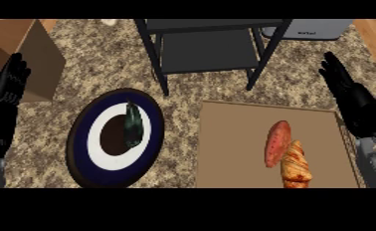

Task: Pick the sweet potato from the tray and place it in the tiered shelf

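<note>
Nearest of all, low at the right, a croissant (297, 165) lies on the brown tray (228, 145), golden and ridged, and touching its upper left side is the sweet potato (277, 143). That sweet potato is a long, reddish-orange tuber with tapered ends, smooth-skinned with a paler streak down its length, standing nearly upright in the view and leaning a little to the right at its top. It rests on the right half of the tray, untouched by either hand.

Just beside the tray's right edge, the right hand (349, 95) comes up on its forearm, black, fingers straight and spread apart, pointing away toward the far side of the counter; it holds nothing and sits above and to the right of the sweet potato. Across the counter at the far left edge, the left hand (12, 83) rests open too, fingers up and relaxed, in front of a tan cardboard box (33, 51).

Between the two hands, left of the tray, lies a round plate (110, 140) with a dark blue rim, a white ring and a dark centre; a dark green vegetable (133, 125) lies on its right side. Beyond the tray stands the tiered shelf (209, 48), dark-framed with grey tiers, on the speckled stone counter (88, 60). Behind it at the upper right sits a grey appliance (316, 28).
</note>
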Action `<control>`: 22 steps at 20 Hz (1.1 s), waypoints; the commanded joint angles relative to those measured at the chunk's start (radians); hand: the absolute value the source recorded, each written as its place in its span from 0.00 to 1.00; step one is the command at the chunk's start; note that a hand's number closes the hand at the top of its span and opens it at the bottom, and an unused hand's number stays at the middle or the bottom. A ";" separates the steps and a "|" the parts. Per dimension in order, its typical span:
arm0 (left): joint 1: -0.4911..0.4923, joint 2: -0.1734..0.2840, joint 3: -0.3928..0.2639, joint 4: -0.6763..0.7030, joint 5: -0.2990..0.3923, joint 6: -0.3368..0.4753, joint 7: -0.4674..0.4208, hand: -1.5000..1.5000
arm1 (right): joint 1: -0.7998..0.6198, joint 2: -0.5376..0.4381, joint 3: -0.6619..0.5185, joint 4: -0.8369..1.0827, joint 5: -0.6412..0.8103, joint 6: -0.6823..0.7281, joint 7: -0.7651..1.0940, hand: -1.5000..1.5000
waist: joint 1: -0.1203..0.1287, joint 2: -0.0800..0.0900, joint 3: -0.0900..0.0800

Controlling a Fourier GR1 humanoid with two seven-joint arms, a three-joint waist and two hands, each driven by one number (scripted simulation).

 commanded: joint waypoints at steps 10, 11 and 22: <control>0.144 -0.179 -0.031 0.215 0.242 -0.090 0.206 0.50 | 0.430 0.179 -0.287 0.128 -0.110 -0.297 -0.110 1.00 | -0.147 0.012 -0.013; 0.139 -0.217 -0.079 0.195 0.216 -0.062 0.228 0.50 | 0.485 0.205 -0.311 0.092 -0.142 -0.264 -0.184 0.00 | -0.138 0.006 -0.012; 0.026 -0.239 -0.060 0.351 0.204 -0.142 0.218 0.50 | 0.861 0.135 -0.261 -0.338 -0.187 0.051 -0.227 0.00 | -0.078 0.009 -0.016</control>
